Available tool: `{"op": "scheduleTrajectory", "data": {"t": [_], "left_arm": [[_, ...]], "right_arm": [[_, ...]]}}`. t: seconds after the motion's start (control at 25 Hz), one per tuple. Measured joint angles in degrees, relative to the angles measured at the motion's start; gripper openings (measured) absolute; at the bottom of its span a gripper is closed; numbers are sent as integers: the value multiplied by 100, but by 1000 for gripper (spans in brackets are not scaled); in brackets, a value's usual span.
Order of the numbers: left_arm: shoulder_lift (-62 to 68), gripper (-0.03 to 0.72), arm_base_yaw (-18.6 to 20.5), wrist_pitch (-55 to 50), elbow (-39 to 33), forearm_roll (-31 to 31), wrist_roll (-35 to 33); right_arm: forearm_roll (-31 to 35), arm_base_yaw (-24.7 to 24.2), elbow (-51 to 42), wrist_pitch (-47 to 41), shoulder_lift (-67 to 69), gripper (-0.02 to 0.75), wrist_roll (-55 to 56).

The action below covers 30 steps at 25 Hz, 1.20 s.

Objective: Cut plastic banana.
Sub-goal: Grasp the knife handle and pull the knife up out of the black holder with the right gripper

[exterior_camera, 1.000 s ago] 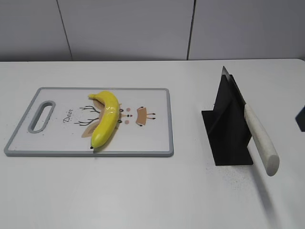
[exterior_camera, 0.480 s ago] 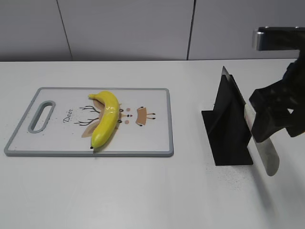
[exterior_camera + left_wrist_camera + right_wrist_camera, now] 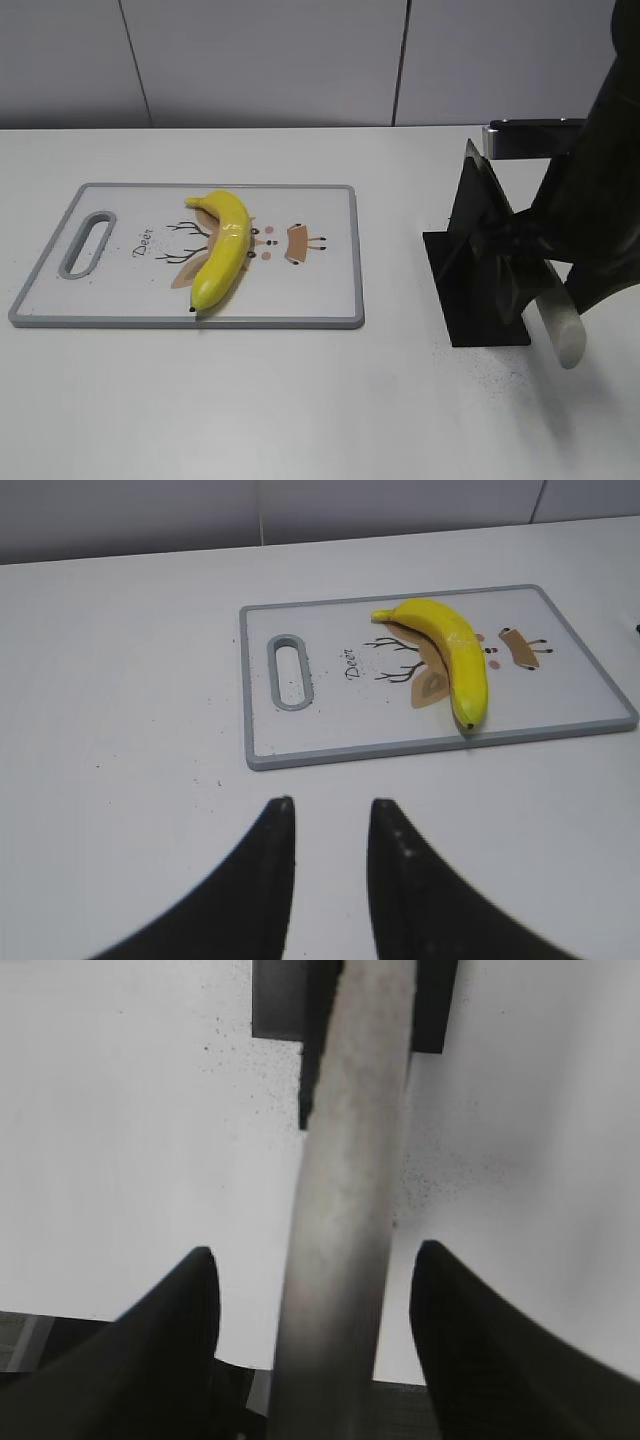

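White counter (image 3: 300, 400) carries every piece of the scene, with a grey-rimmed cutting board (image 3: 330, 200) printed with a deer lying on its left half. Black knife stand (image 3: 478, 290) sits well apart from the board on the right, holding a knife whose pale handle (image 3: 562, 330) slants out toward the viewer. Across the board's middle lies the yellow plastic banana (image 3: 222, 250), whole and uncut, its stem end pointing away and its tip near the board's front edge.

The right tool (image 3: 312, 1310) hangs at the stand with its two dark fingers spread on either side of the handle, gaps showing on both sides in the right wrist view, so nothing is gripped. The left tool (image 3: 328, 870) hovers above bare counter in front of the board's handle-slot end, its fingers apart and empty.

The step in hand appears to be fetching the knife; cutting has not begun. The next move likely calls for the right fingers to close squarely on the handle, then draw the blade out along the stand's slot without tipping the stand. The left tool would probably need to steady the banana before any cut.
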State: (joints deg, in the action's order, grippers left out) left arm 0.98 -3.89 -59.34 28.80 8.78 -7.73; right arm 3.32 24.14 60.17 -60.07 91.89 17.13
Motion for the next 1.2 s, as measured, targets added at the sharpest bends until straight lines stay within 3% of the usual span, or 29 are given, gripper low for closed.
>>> {"op": "scheduleTrajectory", "data": {"t": [0.32,0.48,1.2], "left_arm": [[0,241,0,0,0,0,0],[0,241,0,0,0,0,0],[0,240,0,0,0,0,0]], "right_arm": [[-7,0,-330,352,100,375,265],[10,0,-329,350,100,179,297],[119,0,-268,-60,-476,185,303]]}}
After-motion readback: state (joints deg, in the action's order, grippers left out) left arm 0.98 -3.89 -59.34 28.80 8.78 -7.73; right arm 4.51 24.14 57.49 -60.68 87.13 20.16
